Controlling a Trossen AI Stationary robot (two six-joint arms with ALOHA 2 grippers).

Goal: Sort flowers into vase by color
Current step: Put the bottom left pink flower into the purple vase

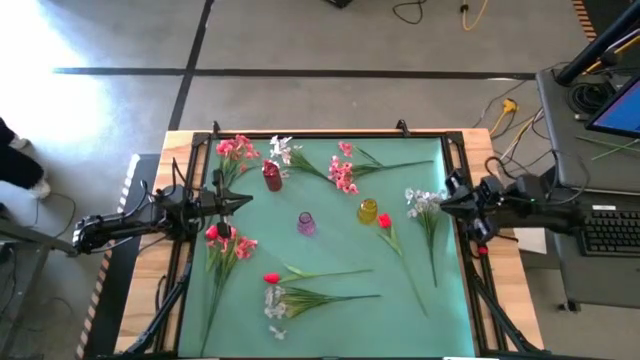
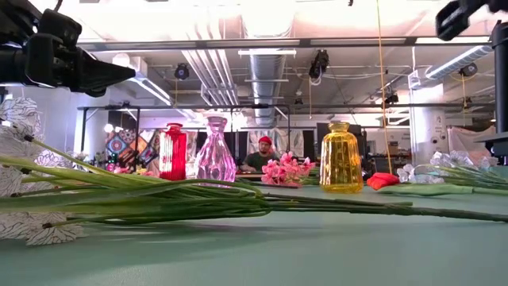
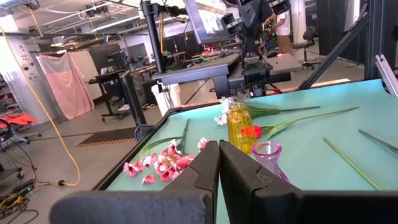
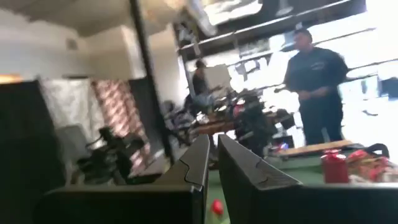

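Three small glass vases stand upright on the green mat (image 1: pixel 400 300): a red vase (image 1: pixel 272 177), a pink vase (image 1: pixel 306 223) and a yellow vase (image 1: pixel 368 211). Flowers lie flat around them: pink sprays (image 1: pixel 237 150) (image 1: pixel 345 172) (image 1: pixel 225 240), white sprays (image 1: pixel 283 150) (image 1: pixel 425 200) (image 1: pixel 277 303) and red blossoms (image 1: pixel 385 221) (image 1: pixel 272 278). My left gripper (image 1: pixel 243 203) hovers shut at the mat's left edge, pointing level toward the vases. At the mat's right edge my right gripper (image 1: pixel 443 204) hovers shut, above the white spray. Neither holds anything.
A black frame (image 1: pixel 330 134) borders the mat, with wooden table edges (image 1: pixel 505 260) outside it. A desk with keyboard and monitor (image 1: pixel 610 225) stands to the right. People (image 4: pixel 317 81) are in the room beyond the table. Bare mat lies at the near right.
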